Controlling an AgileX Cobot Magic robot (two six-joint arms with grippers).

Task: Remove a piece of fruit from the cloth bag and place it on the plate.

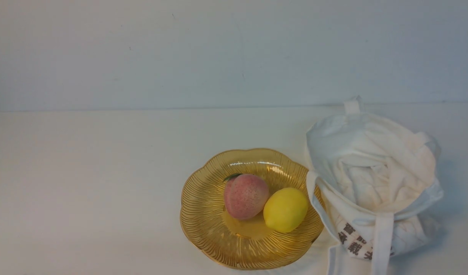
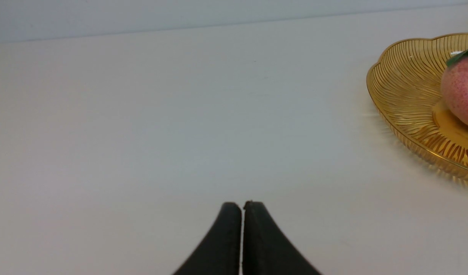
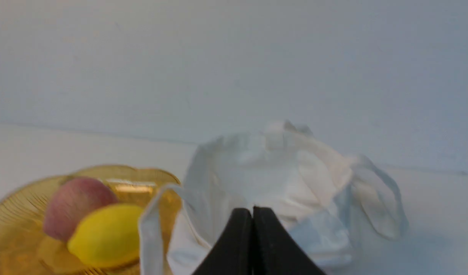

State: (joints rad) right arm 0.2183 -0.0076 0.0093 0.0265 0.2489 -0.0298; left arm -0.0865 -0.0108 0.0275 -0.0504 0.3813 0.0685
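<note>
Already the lemon (image 1: pixel 285 209) lies in the plate (image 1: pixel 203 206), a smooth bright yellow oval with a slight matte sheen, sitting in the lower middle of the front view. Its left end touches the pink speckled peach (image 1: pixel 245 196), which has a dark green leaf at its top and is much the same size. The plate is amber-gold glass with a scalloped rim and fine ribs running out from its centre, far wider than both fruits together. Just to its right, in the lower right of the frame, slumps the white cloth bag (image 1: pixel 375 179), crumpled and folded in on itself, dark printed characters showing low on its near side. One of its straps (image 1: pixel 314 198) drapes over the plate's right rim; another hangs down toward the bottom edge. All of this rests on a pale table (image 1: pixel 85 183) before a plain wall.

The front view shows neither arm. Only the wrist views show the claws: the left gripper (image 2: pixel 242 206) has its two black fingers pressed together with nothing between them, over bare table, with the plate's edge and part of the peach at the right side of that frame and no lemon in sight. The right gripper (image 3: pixel 252 212) is likewise pressed closed and empty, in front of the bag, with the lemon, peach and plate blurred at lower left.
</note>
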